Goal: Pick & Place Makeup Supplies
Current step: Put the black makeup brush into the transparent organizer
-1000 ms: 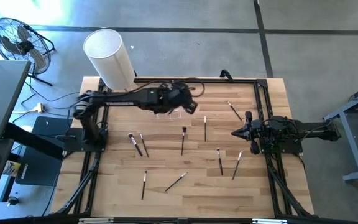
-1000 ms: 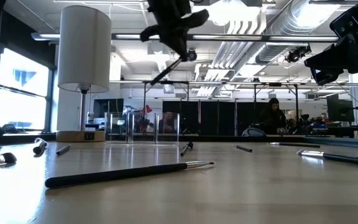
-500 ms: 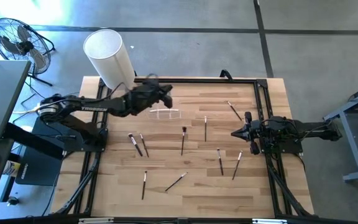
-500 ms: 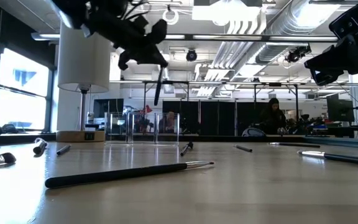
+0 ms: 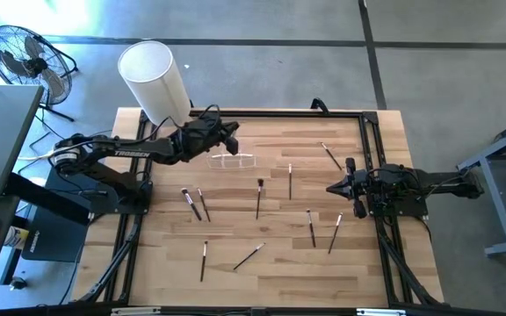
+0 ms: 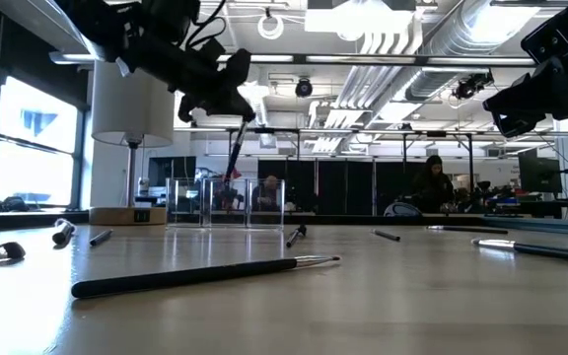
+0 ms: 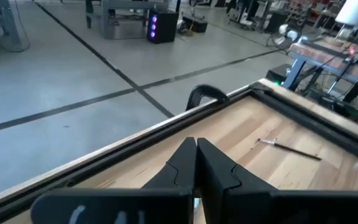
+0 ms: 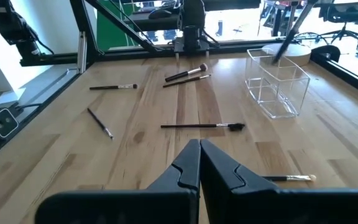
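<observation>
Pale wood-plank surface [image 5: 271,272] with a black frame around it, grey concrete floor beyond. Near edge, seen from above: one makeup brush [image 5: 204,260] lying lengthwise, a second [image 5: 249,256] slanted just beside it. Farther in toward the right arm, two more brushes [image 5: 311,227] and [image 5: 334,233], close together. Mid-surface on the left arm's side, a pair [image 5: 186,202] and [image 5: 203,204] nearly touching; toward the centre, a dark-tipped brush [image 5: 259,197] and a pale slim one [image 5: 290,180]. Another brush [image 5: 331,156] lies slanted near the far right corner. Right pincer [image 5: 331,187] hangs at the right side, fingers pressed together, nothing in it; its wrist view shows the closed fingers [image 8: 188,163] above bare planks. Small clear plastic holder [image 5: 234,161] stands toward the far edge, left of centre. Left pincer [image 5: 231,140] is poised over the holder's far side, jaws closed on a dark-handled brush [image 6: 235,150]; in the low view that brush hangs tip-down, slightly tilted, lower end above or at the holder's [image 6: 227,201] rim, cannot tell whether it is inside. Left wrist view shows the fingers [image 7: 194,163] meeting flush. Tall white cylinder [image 5: 154,81] stands at the far left corner; a floor fan [image 5: 23,54] sits off the surface beyond it.
</observation>
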Controlling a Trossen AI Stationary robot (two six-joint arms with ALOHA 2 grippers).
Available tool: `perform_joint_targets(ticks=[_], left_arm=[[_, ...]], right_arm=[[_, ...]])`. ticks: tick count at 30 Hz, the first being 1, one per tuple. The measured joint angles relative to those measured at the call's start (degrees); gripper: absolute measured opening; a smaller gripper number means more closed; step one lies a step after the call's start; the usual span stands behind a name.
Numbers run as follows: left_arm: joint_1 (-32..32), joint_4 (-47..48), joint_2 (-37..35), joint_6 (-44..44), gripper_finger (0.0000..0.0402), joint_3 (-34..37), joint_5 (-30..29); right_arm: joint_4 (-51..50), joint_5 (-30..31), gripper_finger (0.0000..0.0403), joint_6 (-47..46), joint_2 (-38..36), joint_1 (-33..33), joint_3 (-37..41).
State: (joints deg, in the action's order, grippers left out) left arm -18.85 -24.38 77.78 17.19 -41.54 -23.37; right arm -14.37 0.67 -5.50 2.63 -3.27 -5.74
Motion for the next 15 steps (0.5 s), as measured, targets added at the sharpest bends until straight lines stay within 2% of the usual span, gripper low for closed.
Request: perform_joint_targets(ticks=[15], left_arm=[[0.11,6.60,0.04,0.53,0.0011,0.00,-0.95]], right_arm=[[0.00,-0.02,0.0001,0.00,0.00,-0.01,0.00]])
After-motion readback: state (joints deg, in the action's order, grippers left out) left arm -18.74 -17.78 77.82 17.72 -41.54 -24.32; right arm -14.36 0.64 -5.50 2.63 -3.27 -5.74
